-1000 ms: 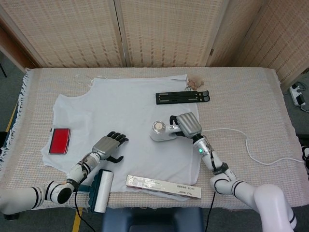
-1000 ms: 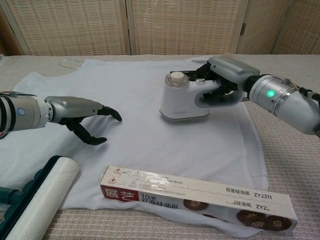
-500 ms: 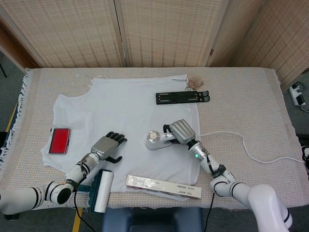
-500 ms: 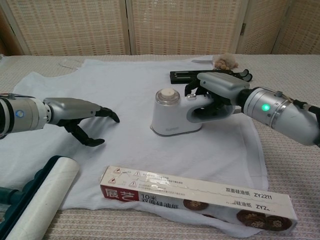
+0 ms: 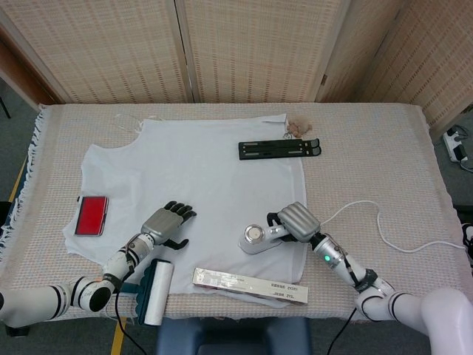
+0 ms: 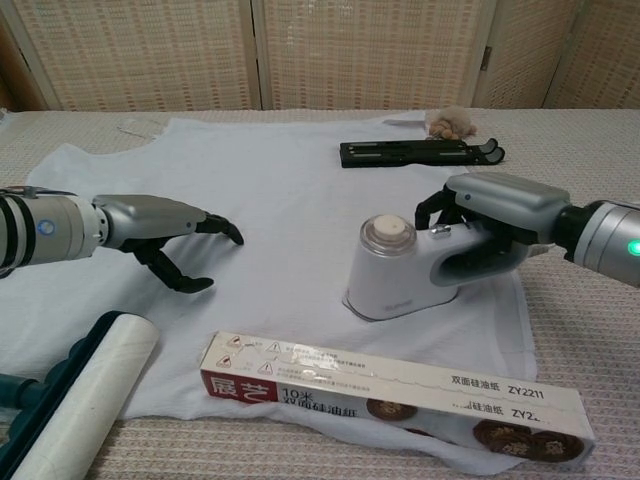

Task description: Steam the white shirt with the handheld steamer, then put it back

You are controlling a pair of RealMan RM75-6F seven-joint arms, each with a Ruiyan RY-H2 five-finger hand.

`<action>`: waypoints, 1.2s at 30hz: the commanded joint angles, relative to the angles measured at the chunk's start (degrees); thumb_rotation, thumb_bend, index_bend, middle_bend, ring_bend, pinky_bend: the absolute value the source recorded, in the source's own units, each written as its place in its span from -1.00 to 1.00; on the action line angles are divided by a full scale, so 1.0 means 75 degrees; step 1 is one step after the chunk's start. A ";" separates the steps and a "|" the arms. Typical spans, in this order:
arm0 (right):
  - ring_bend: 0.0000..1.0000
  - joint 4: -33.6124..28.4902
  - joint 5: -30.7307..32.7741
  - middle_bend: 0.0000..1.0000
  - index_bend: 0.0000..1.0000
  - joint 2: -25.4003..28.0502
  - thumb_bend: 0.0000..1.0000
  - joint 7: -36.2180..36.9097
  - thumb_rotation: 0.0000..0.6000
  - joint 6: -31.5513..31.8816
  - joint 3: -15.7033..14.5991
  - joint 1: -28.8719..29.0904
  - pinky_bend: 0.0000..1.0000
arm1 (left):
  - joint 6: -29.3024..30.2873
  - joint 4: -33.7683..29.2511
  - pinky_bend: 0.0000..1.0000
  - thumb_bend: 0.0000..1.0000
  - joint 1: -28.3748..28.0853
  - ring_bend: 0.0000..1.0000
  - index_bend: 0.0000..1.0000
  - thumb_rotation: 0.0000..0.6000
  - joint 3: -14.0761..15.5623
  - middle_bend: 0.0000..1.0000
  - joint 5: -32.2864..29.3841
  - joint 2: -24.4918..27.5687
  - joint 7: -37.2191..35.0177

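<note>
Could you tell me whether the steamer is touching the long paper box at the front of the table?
Apart. The chest view shows a strip of white shirt between the steamer base and the box.

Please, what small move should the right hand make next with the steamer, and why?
Probably glide the white handheld steamer, gripped by the right hand, back leftward over the white shirt. It now sits near the shirt's right hem, close to the long paper box, so little cloth remains that way.
</note>
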 commanded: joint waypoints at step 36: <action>0.46 0.4067 0.0495 0.60 0.58 -0.2224 0.73 0.0499 1.00 -0.0767 0.1118 0.1100 0.84 | 0.0131 -0.0150 -1.00 -0.12 -0.0037 -0.96 -0.71 0.22 0.0017 -0.79 -0.0175 0.0068 0.0214</action>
